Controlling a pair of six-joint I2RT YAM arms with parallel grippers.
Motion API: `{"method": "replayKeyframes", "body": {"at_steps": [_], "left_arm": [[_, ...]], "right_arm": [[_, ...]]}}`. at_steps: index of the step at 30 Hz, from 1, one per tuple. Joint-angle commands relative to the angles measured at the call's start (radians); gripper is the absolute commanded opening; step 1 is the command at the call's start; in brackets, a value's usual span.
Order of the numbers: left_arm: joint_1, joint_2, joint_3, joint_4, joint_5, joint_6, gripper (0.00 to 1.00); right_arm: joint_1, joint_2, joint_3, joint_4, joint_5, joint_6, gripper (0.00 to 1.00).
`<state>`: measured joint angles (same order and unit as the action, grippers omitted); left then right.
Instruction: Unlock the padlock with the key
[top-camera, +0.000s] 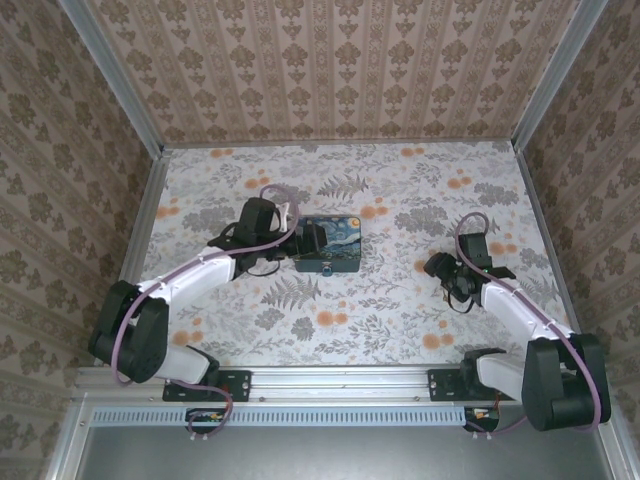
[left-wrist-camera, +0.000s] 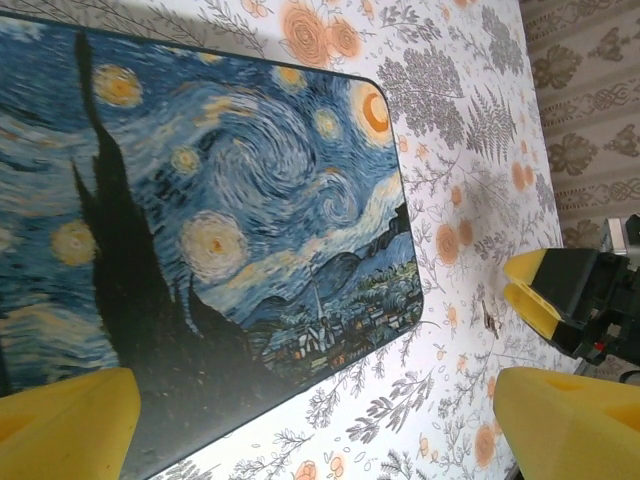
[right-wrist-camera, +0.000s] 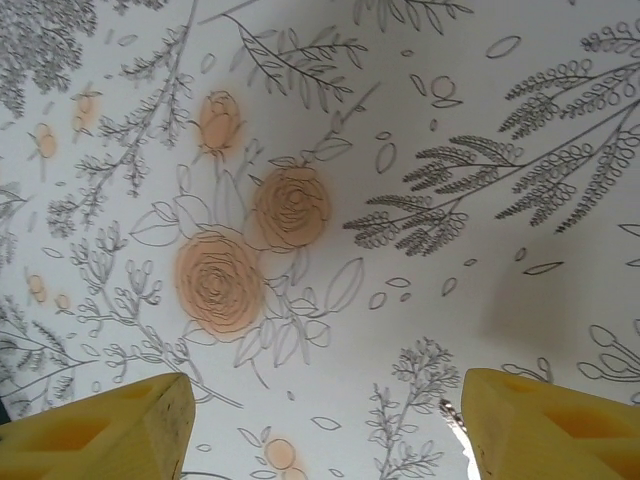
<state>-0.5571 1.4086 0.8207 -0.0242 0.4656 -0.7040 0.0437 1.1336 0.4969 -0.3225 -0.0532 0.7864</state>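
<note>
Padlock (top-camera: 327, 267) is made out from above only as a tiny dark shape against the near side of the painted box (top-camera: 332, 235); its shackle is too small to be told. The left gripper (left-wrist-camera: 315, 430) is seen at the box's left end with its jaws spread wide, one yellow fingertip (left-wrist-camera: 65, 425) over the picture, the other over the floral worktop (top-camera: 400, 310), and nothing is gripped. The right gripper (right-wrist-camera: 320, 430) is held low over the worktop, well apart from the box, its jaws wide and empty. What appears to be the key (left-wrist-camera: 490, 318) is seen lying flat just beside its fingers.
</note>
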Motion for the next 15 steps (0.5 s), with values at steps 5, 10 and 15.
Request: {"method": "replayKeyframes", "body": {"at_steps": [5, 10, 15], "left_arm": [[-0.026, -0.025, 0.013, 0.015, -0.016, -0.02, 1.0], [-0.03, -0.044, 0.006, 0.03, -0.018, -0.036, 1.0], [-0.033, -0.069, 0.007, 0.039, -0.018, -0.043, 1.0]], "right_arm": [[-0.007, 0.054, -0.014, -0.027, 0.007, -0.045, 0.73], [-0.005, 0.057, -0.039, -0.028, -0.024, -0.04, 0.72], [-0.004, -0.005, -0.055, -0.069, -0.054, -0.02, 0.71]]}}
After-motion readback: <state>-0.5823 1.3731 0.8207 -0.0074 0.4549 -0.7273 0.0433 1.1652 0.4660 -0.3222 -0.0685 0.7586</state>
